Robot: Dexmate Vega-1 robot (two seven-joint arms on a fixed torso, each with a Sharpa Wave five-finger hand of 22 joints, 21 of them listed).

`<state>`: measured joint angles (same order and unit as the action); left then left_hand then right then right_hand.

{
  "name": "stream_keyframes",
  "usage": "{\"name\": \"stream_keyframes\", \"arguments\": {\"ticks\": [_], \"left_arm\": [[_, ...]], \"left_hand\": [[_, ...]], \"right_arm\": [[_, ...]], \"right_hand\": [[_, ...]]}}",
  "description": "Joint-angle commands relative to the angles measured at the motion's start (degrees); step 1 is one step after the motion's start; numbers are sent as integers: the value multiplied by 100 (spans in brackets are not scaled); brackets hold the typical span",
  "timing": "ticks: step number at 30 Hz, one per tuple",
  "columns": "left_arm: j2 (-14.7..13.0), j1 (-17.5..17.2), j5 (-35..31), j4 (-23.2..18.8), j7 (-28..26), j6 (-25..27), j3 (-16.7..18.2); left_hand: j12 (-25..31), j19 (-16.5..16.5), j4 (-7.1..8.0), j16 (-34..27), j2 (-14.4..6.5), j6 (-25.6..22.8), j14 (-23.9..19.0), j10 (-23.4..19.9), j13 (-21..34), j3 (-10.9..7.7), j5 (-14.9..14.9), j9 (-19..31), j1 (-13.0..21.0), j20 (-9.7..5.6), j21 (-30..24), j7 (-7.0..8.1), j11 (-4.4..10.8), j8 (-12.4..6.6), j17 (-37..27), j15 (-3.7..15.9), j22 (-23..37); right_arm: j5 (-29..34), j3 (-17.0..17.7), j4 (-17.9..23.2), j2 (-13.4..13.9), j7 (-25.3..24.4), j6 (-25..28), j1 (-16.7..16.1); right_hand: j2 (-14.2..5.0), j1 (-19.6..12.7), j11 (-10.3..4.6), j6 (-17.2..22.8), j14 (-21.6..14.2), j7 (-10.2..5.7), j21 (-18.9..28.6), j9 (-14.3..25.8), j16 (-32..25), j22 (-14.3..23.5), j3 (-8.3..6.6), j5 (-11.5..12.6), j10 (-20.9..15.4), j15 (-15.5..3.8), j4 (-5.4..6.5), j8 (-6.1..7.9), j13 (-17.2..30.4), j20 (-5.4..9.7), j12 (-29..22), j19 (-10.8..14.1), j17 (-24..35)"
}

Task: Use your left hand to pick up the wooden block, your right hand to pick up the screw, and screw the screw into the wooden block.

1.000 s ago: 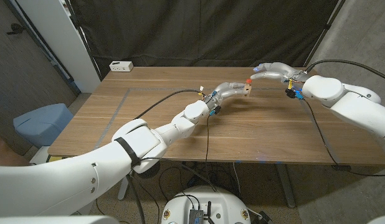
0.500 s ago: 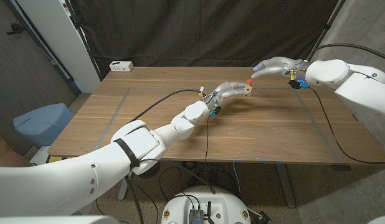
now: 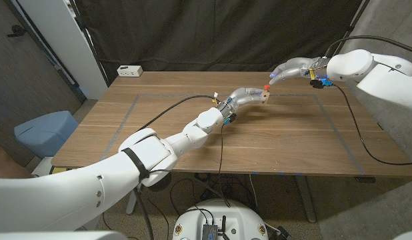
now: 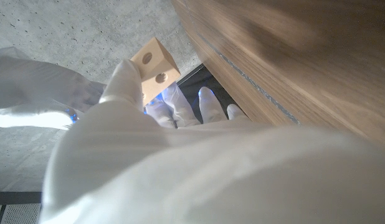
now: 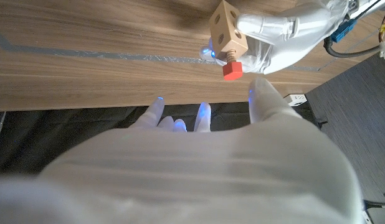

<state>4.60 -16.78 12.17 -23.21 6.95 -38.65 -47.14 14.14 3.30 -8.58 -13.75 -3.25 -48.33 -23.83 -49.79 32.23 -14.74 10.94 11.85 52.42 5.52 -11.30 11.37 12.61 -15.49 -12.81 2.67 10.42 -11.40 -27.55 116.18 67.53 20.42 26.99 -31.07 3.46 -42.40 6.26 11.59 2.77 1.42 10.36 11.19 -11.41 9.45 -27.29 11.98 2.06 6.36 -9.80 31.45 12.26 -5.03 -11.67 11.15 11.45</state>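
Left hand (image 3: 245, 97) raised above table (image 3: 183, 123), far middle, gripping wooden block (image 3: 265, 97) at fingertips. Block clear of tabletop, holes visible on faces in left wrist view (image 4: 154, 67). Screw (image 3: 267, 87) with red head seated in block, sticking out toward right hand (image 3: 291, 69); same in right wrist view (image 5: 232, 68). Right hand just beside screw head, fingers spread, holding nothing; touching or narrowly apart hard to tell. White power strip (image 3: 130, 70) at far left corner of table.
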Motion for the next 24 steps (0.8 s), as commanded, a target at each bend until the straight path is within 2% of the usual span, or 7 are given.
{"name": "stream_keyframes", "arguments": {"ticks": [1, 13, 24], "left_arm": [[30, 74, 10, 70, 58, 82, -25], [44, 109, -17, 73, 125, 89, -93], [41, 61, -57, 11, 137, 14, -126]], "left_hand": [[43, 13, 15, 6, -53, -301, -35, -46, 28, -41, 32, 20, 2, -5, -38, -55, -10, -42, -9, 549, 6], [42, 12, 16, 8, -57, -309, -31, -53, 31, -43, 32, 20, 4, -7, -38, -57, -11, -45, -10, 561, 6], [44, 11, 21, 8, -61, -317, -34, -65, 34, -42, 31, 21, -2, -7, -38, -52, -12, -47, -11, 567, 6]], "right_arm": [[1040, -604, -73, -180, 1367, 426, 795], [1833, -1010, -124, -347, 2148, 409, 1305], [2277, -1082, -108, -405, 2560, 253, 1414]], "right_hand": [[-15, -138, -64, 97, -3, -76, 22, -2, -1, 20, -102, 4, 22, 42, -22, 9, 13, -44, -37, 21, 9], [-40, -432, -180, 159, 13, -290, 42, -3, -4, 18, -246, 13, 119, -29, -70, -53, 14, 8, -17, 62, 1], [-32, -679, -324, 209, 49, -476, 44, 3, 3, 17, -352, 22, 209, -124, -89, -94, 15, 23, 3, 79, -6]]}}
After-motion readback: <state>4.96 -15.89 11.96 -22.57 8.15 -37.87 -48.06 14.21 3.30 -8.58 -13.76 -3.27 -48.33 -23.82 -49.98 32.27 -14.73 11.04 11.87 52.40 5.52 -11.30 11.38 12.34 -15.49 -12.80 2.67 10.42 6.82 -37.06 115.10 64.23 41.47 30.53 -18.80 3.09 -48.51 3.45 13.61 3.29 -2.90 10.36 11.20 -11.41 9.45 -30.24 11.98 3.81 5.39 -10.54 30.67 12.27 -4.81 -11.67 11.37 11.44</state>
